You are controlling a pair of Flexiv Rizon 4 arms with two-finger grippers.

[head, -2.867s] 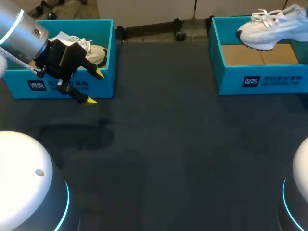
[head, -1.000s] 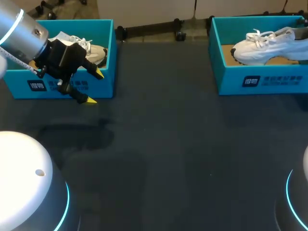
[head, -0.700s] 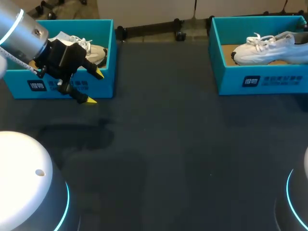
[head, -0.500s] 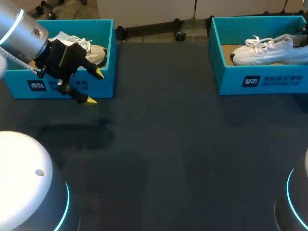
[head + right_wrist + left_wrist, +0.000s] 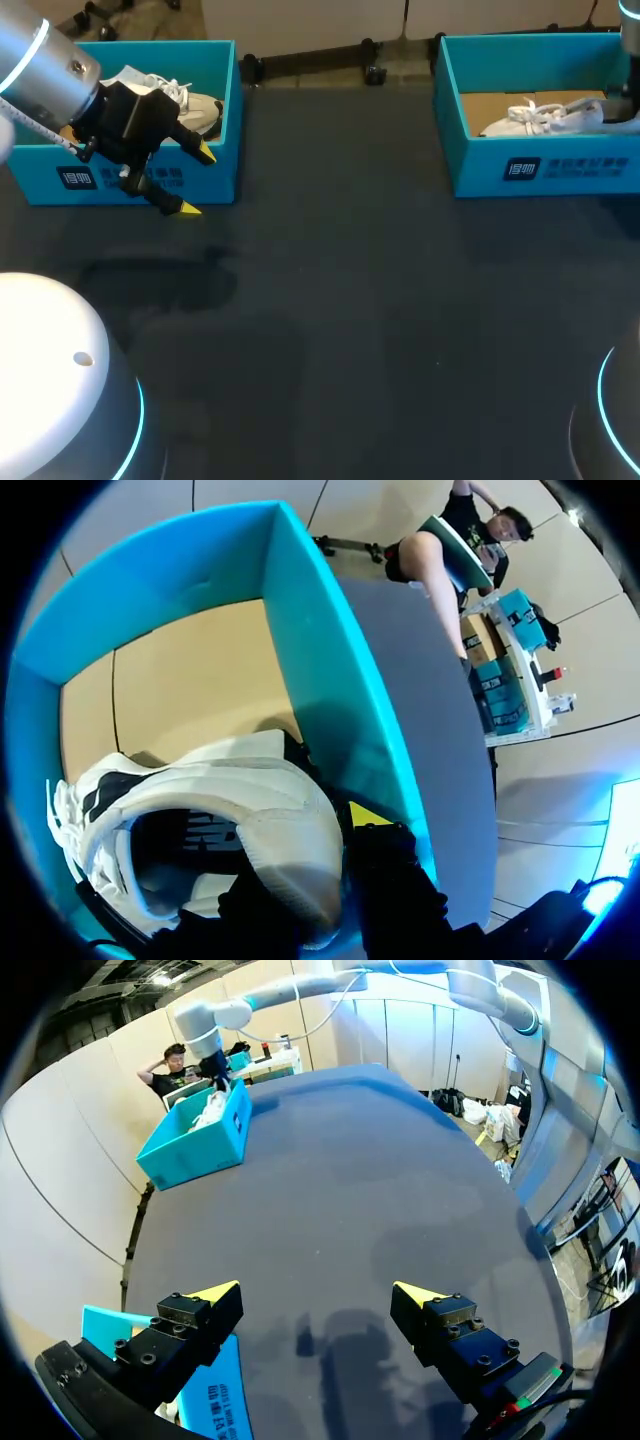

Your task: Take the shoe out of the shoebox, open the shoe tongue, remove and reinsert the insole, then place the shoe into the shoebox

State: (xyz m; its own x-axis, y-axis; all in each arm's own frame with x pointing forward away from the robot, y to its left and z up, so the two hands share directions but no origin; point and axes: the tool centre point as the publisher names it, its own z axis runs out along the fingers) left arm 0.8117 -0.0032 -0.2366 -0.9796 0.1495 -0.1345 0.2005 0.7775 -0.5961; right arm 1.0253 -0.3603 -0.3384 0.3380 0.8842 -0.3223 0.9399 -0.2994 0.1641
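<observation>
A white sneaker [image 5: 540, 118] lies low inside the teal shoebox [image 5: 540, 165] at the back right, on its cardboard floor. In the right wrist view my right gripper [image 5: 325, 855] is shut on the sneaker's heel rim [image 5: 290, 865], one yellow fingertip [image 5: 365, 813] outside it against the box wall [image 5: 320, 680]. My left gripper [image 5: 192, 182] hangs open and empty in front of the left teal shoebox [image 5: 228, 100], which holds another pale sneaker [image 5: 195, 105]. The left wrist view shows its fingers [image 5: 215, 1292] wide apart over bare tabletop.
The dark table [image 5: 350, 320] stretches between the two boxes. A corner of the left box [image 5: 215, 1400] sits just beside my left gripper. The right box [image 5: 195, 1140] and my right arm show far across the table in the left wrist view.
My right gripper has lowered the white sneaker from above the rim down into the right shoebox. The left arm has not moved.
</observation>
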